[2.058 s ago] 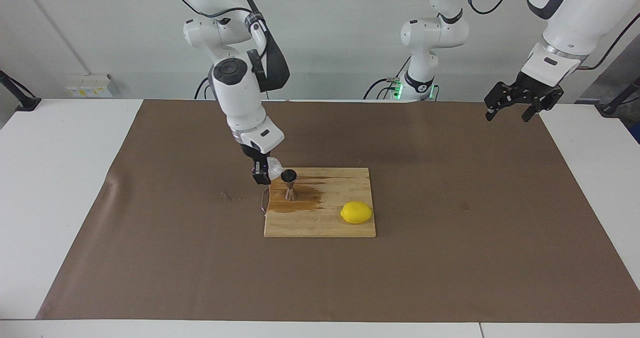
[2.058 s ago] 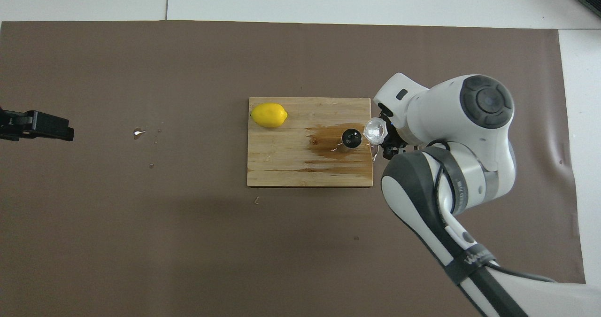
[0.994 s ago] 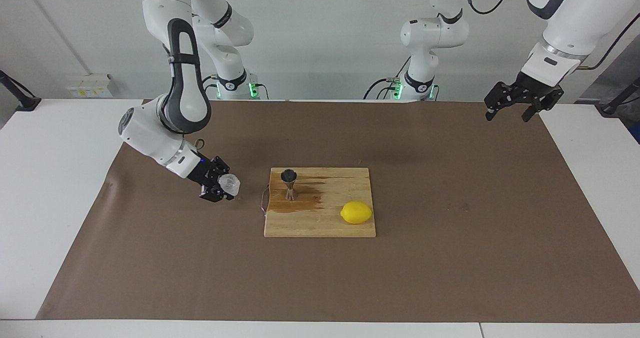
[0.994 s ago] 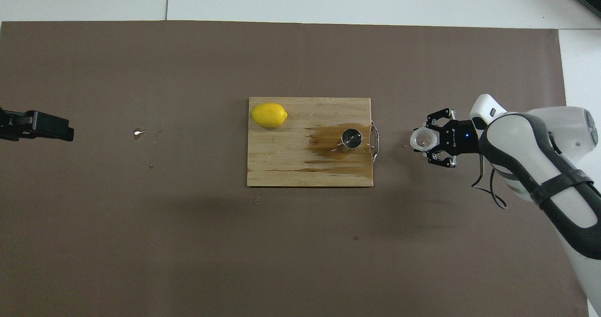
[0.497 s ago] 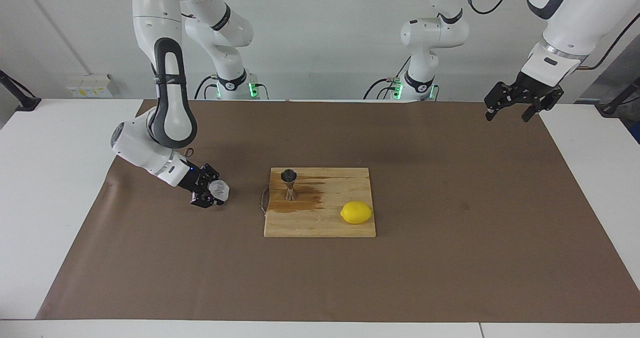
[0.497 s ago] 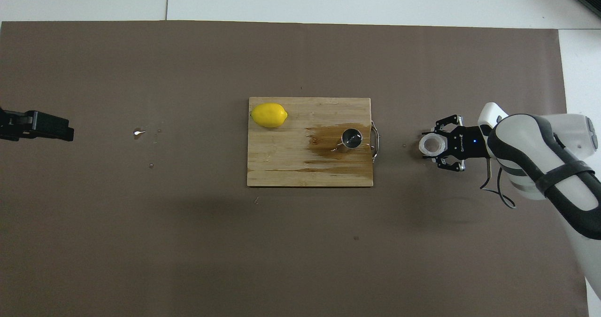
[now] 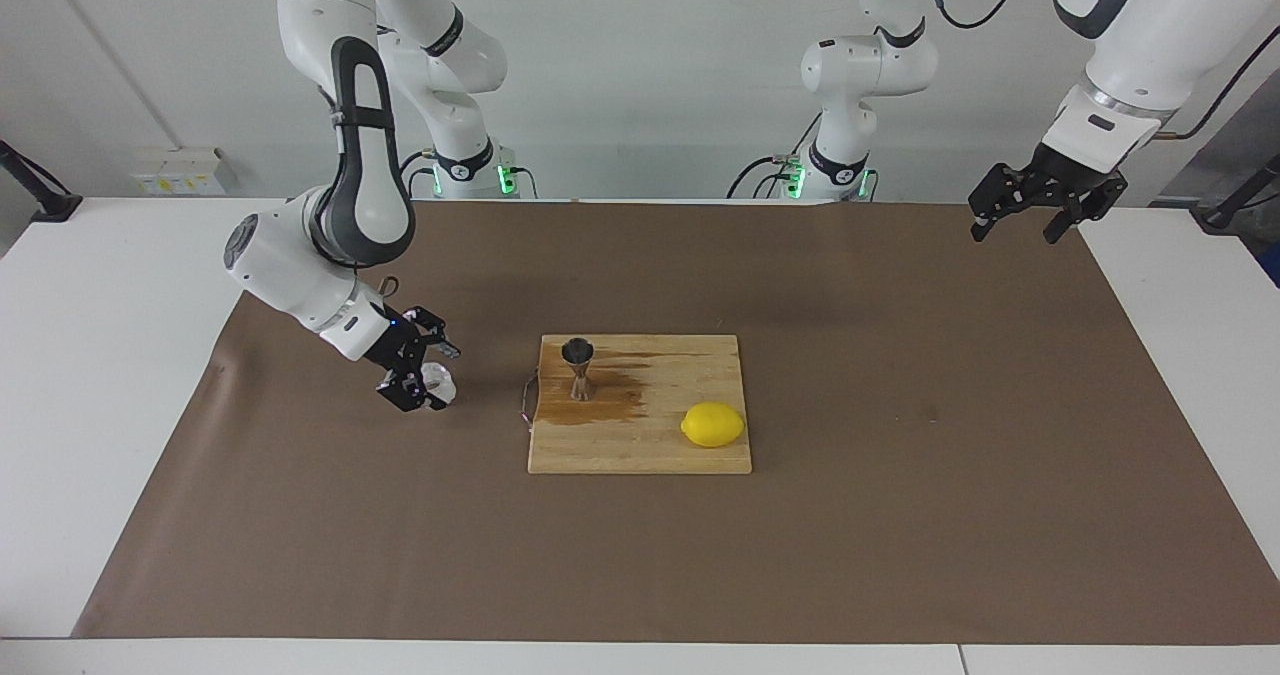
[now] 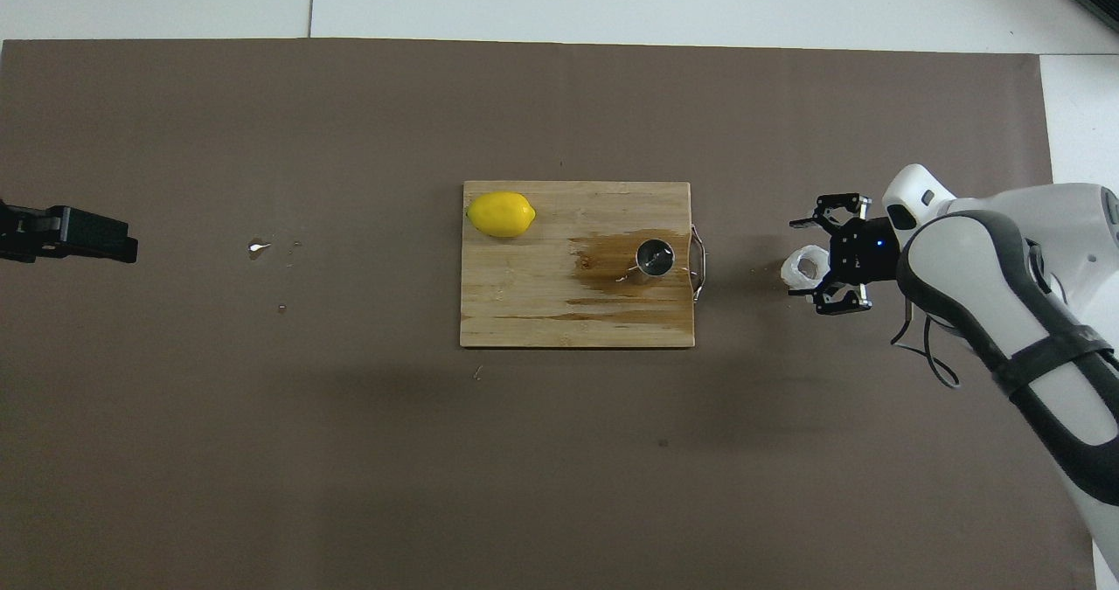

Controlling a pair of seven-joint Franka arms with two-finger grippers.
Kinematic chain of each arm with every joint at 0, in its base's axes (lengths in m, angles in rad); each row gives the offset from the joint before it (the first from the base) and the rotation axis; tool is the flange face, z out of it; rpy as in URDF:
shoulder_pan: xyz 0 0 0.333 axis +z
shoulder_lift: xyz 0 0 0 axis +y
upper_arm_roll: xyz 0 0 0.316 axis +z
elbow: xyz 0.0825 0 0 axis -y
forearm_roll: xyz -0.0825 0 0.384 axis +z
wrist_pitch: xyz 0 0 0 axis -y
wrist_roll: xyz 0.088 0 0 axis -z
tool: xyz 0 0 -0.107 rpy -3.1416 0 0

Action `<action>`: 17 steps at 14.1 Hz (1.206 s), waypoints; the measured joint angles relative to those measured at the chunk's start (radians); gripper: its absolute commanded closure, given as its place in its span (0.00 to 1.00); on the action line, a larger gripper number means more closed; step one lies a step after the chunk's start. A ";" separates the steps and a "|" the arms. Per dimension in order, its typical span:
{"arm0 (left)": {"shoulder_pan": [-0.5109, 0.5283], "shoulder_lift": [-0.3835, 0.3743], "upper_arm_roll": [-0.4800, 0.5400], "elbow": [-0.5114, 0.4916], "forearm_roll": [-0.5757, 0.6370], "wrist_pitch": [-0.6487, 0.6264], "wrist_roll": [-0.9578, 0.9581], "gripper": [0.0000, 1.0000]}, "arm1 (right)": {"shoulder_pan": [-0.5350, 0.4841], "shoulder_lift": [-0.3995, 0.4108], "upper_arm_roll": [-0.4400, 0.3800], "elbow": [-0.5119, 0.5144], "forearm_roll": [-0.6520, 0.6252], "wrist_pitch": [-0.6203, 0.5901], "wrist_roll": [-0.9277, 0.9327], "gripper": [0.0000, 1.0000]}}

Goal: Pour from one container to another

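The right gripper (image 7: 428,375) has just let go, jaws spread around the plastic cup (image 7: 437,385) now resting on the brown mat beside the cutting board (image 7: 640,455). The jigger (image 7: 578,367) stands on the board; pouring looks finished. The left gripper (image 7: 1033,207), open, waits aloft.

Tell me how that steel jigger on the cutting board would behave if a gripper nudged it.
The jigger stands tall on a narrow waist and small foot, so it would probably tip rather than slide. The cutting board looks wet around it, so its foot may slip. Shiny metal likely gives a slick grip.
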 measured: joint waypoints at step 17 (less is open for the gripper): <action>0.000 0.000 0.000 0.000 0.000 0.000 0.000 0.00 | 0.114 -0.129 -0.008 0.097 -0.574 -0.243 1.595 0.00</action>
